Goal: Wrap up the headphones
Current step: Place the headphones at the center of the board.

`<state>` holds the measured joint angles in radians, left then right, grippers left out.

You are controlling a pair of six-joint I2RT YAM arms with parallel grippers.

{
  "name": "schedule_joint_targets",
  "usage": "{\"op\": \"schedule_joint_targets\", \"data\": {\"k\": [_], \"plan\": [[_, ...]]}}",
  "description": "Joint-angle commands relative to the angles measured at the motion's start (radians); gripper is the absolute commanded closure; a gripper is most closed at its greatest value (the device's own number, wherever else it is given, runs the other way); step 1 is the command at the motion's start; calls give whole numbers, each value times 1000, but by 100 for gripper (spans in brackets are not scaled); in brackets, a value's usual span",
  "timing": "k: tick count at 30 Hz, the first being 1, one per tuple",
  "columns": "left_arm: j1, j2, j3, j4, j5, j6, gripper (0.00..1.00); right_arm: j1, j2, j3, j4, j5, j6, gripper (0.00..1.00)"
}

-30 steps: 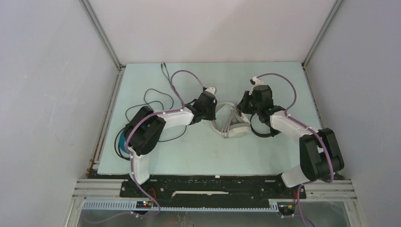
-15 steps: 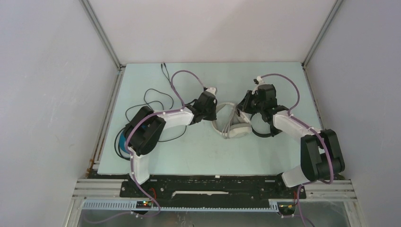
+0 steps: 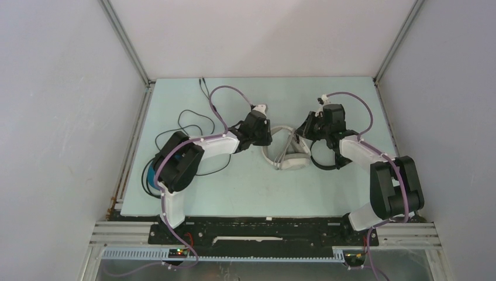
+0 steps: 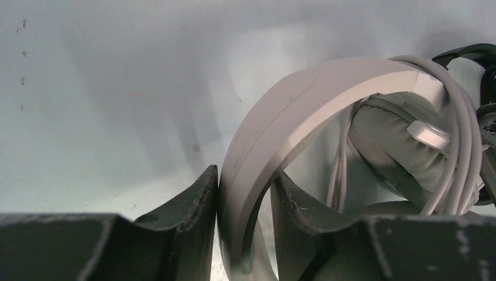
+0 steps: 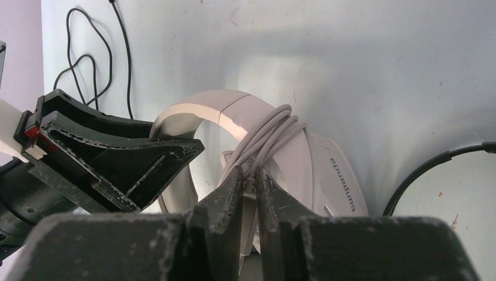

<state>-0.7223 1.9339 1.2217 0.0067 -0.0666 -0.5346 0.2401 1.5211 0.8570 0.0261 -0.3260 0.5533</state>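
The white-grey headphones [image 3: 286, 154] lie at the table's middle, their grey cable [image 5: 266, 137] wound in several turns around the headband. My left gripper [image 3: 267, 138] is opening around the headband [image 4: 304, 99], which stands between its jaws in the left wrist view [image 4: 244, 178]. My right gripper [image 3: 299, 138] is shut on the cable's end, pinched at the earcup [image 5: 327, 164] in the right wrist view [image 5: 248, 173]. The smaller all-black headphones [image 3: 325, 159] lie under my right arm. The black headphones with a blue headband [image 3: 150, 175] show partly beside my left arm's base.
Loose black cable [image 3: 190, 120] loops over the table's left side and runs to the back edge; it also shows in the right wrist view [image 5: 88, 64]. The black headband [image 5: 427, 170] arcs just right of the white earcup. Walls close in the table on three sides.
My right wrist has shifted a little to the right while keeping hold of the cable. The left gripper has opened a little, and the white-grey headphones have barely moved.
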Motion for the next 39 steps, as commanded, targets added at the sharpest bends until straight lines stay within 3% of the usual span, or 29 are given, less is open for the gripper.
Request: {"op": "schedule_joint_targets", "data": {"k": [1, 19, 39], "plan": [[-13, -76, 105, 136, 59, -32, 60, 1, 41, -21, -53, -72, 5, 83], [-13, -98, 92, 107, 59, -2, 45, -11, 36, -21, 9, -117, 26, 80], [-13, -118, 94, 92, 59, 16, 39, -11, -3, 22, 0, -140, 36, 73]]}}
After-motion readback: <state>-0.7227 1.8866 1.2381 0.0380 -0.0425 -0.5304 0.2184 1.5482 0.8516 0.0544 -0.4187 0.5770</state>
